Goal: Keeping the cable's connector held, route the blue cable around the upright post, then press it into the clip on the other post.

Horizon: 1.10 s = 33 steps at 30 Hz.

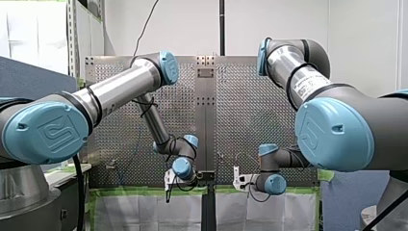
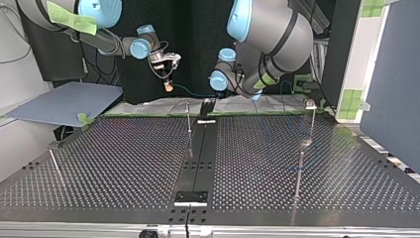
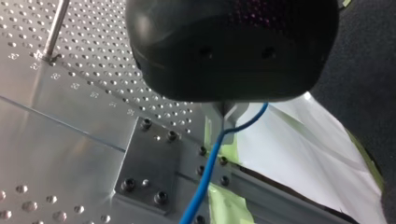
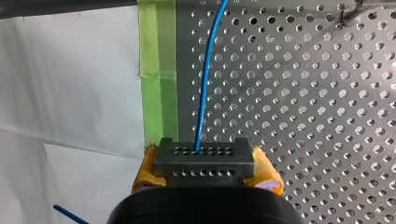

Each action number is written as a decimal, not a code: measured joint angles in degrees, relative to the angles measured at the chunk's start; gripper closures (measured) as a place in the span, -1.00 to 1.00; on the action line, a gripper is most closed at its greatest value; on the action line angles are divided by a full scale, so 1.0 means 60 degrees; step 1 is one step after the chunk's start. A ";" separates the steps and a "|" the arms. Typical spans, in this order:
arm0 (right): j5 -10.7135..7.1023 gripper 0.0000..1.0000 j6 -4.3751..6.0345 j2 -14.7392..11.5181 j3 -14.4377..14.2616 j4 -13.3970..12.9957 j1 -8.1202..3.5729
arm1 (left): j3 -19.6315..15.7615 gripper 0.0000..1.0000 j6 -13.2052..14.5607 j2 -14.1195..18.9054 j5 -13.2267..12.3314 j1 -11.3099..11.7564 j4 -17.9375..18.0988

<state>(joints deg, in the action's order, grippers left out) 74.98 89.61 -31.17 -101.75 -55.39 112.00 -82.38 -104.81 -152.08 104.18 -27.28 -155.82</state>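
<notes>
The rigid connector (image 4: 204,161) is clamped in the right jaws over the surface's (image 4: 306,122) taped edge, the left jaws seem closed on the cable (image 4: 204,93) nearby, and this thin, light, limp cable is best pinched close to any bend wanted.

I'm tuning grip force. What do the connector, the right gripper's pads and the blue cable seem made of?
Connector: dark grey, matte, probably moulded plastic; rows of small holes. Pads: yellow, soft-looking, likely foam or rubber, bulging beside the block. Blue cable: smooth, even jacket, probably plastic insulation.
</notes>
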 joint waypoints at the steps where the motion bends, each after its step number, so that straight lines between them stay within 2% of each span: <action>1: 0.0000 1.00 -0.0001 0.0001 0.0001 0.0001 0.0000 | 0.0001 1.00 0.0002 0.0000 -0.0003 -0.0005 -0.0004; 10: 0.0000 1.00 -0.0004 0.0000 0.0000 -0.0026 -0.0001 | 0.0004 1.00 0.0297 0.0000 -0.0039 0.0002 -0.0151; 11: 0.0000 1.00 -0.0004 0.0000 0.0000 -0.0030 0.0000 | 0.0005 0.64 0.0398 0.0000 -0.0046 0.0015 -0.0210; 12: 0.0000 1.00 -0.0004 0.0000 0.0001 -0.0034 0.0000 | 0.0004 0.64 0.0481 0.0000 -0.0049 0.0028 -0.0262; 14: 0.0000 1.00 -0.0005 0.0001 0.0000 -0.0038 0.0000 | 0.0003 0.32 0.0671 0.0000 -0.0052 0.0062 -0.0406; 15: 0.0000 1.00 -0.0005 0.0001 0.0003 -0.0040 0.0001 | 0.0004 0.32 0.0753 0.0000 -0.0051 0.0077 -0.0475; 17: 0.0000 1.00 -0.0011 0.0001 0.0010 -0.0040 0.0000 | 0.0004 0.14 0.0935 0.0000 -0.0063 0.0106 -0.0636; 21: 0.0000 1.00 -0.0023 0.0001 0.0012 -0.0029 0.0002 | 0.0006 0.14 0.1283 0.0000 -0.0239 0.0159 -0.0928; 23: 0.0000 1.00 -0.0029 0.0001 0.0013 -0.0019 0.0002 | 0.0006 -0.15 0.1445 0.0000 -0.0372 0.0194 -0.1004; 24: 0.0000 1.00 -0.0037 0.0001 0.0014 -0.0011 0.0005 | 0.0005 -0.15 0.1516 0.0000 -0.0438 0.0215 -0.1020; 25: 0.0000 1.00 -0.0047 0.0001 0.0014 -0.0007 0.0009 | 0.0006 -0.24 0.1589 0.0000 -0.0506 0.0237 -0.1028; 31: 0.0001 1.00 -0.0087 0.0000 0.0023 0.0001 0.0023 | 0.0007 -0.24 0.2052 0.0000 -0.0974 0.0391 -0.1060; 32: 0.0000 1.00 -0.0088 0.0001 0.0025 0.0002 0.0022 | 0.0006 -0.33 0.2121 0.0000 -0.1070 0.0422 -0.1070; 33: 0.0000 1.00 -0.0090 0.0002 0.0030 0.0002 0.0021 | 0.0006 -0.33 0.2163 0.0000 -0.1148 0.0446 -0.1078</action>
<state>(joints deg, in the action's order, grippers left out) 74.98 89.07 -31.16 -101.57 -55.38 112.12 -82.35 -91.83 -152.08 97.29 -24.60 -162.29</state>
